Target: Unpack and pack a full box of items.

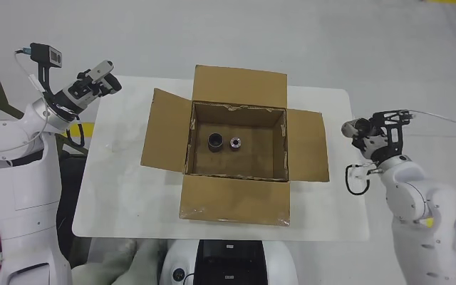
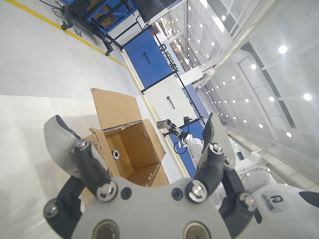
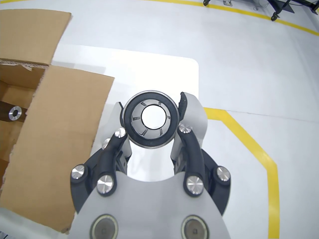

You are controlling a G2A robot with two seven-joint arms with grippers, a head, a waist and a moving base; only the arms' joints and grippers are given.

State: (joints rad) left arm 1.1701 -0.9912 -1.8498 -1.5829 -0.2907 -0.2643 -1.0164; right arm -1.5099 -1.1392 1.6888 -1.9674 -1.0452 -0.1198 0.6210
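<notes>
- Two items lay inside the open cardboard box [image 1: 239, 85] on the desk [image 1: 121, 192]: a dark ring [image 1: 215, 142] beside a silver bushing [image 1: 236, 143]
- Right end effector [image 3: 152, 105] clenched a black-rimmed bearing [image 3: 151, 142] by the desk's right edge
- Left end effector [image 2: 134, 123] hung released near the far left corner

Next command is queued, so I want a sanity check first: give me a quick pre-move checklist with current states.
1. Hold: right gripper shut on the metal ring: ok.
2. Grip firm enough for travel: cannot tell.
3. Other arm: left gripper open, empty, away from the box: ok.
4. Box flaps folded out: ok.
5. Bare box floor beside the dark ring and silver ring: ok.
</notes>
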